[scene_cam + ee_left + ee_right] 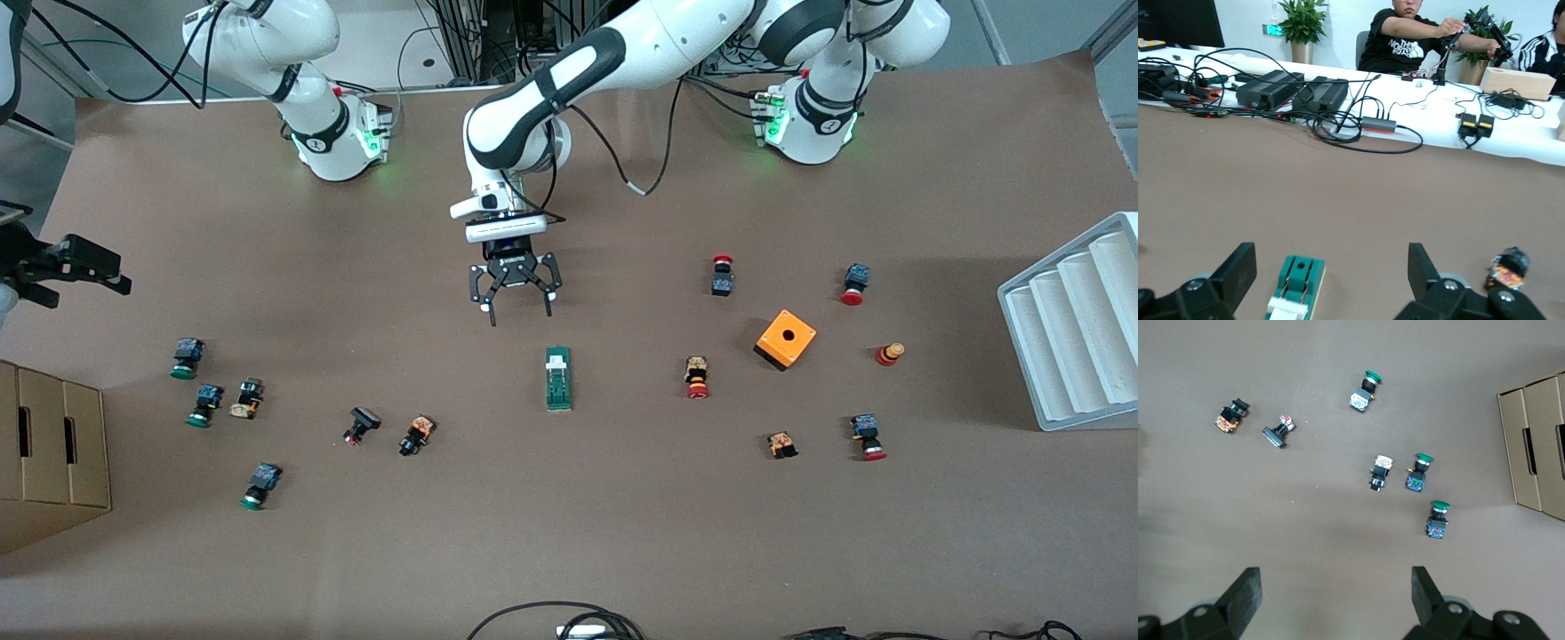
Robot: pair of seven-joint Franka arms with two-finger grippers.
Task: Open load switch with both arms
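Load switch (558,379) lies flat mid-bench, small white piece toward the robots. Left pincer (516,293) hangs well above the bench, a little short of the switch, jaws spread wide and empty. Right pincer (1335,600) hovers spread and empty over the green-capped buttons (1419,472) at its own end. Descending off-centre, I reckon, could shove the switch instead of straddling it.

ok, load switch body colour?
Dark green, with a small white piece at one end; the load switch shows best in the front view.

High front camera overlooks table (622,533); wrist cameras look past fingers.
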